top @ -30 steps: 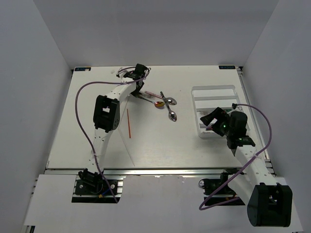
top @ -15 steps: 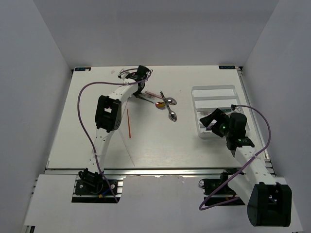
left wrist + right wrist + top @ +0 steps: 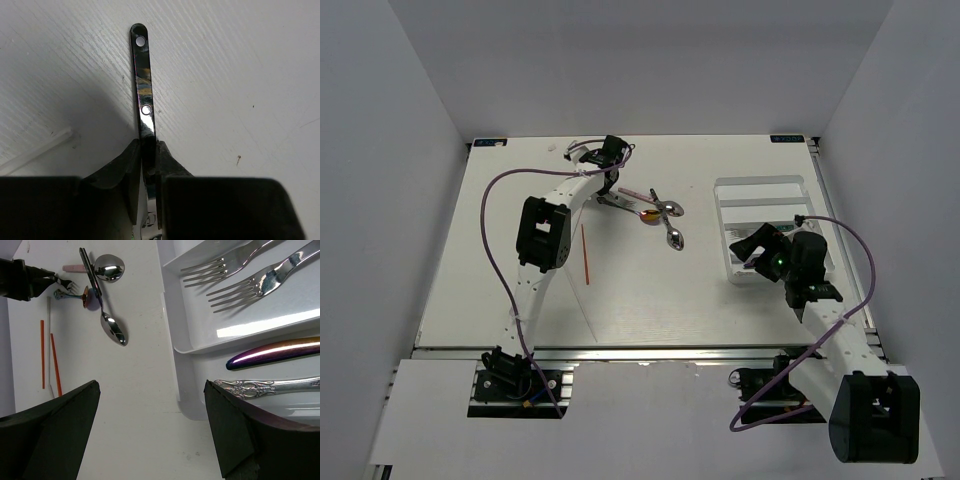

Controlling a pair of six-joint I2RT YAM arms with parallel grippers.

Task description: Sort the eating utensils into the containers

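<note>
Pinching the glossy metal utensil (image 3: 143, 75) by its handle, the left gripper (image 3: 148, 150) had its jaws closed narrow on the thin side edges. This was at the upper middle of the overhead view, well apart from the white tray (image 3: 760, 182) at right. By its look the piece was stiff, light and slick, so a hold nearer the hidden working end, closer to the balance point, would guard against swivelling. In the left wrist view its long axis ran nearly straight up the frame. The two-holed handle end pointed to the top, leaning slightly left, and the utensil's kind was hidden. The right gripper (image 3: 150, 435) hung wide open over the tray's lower left corner, holding nothing.
</note>
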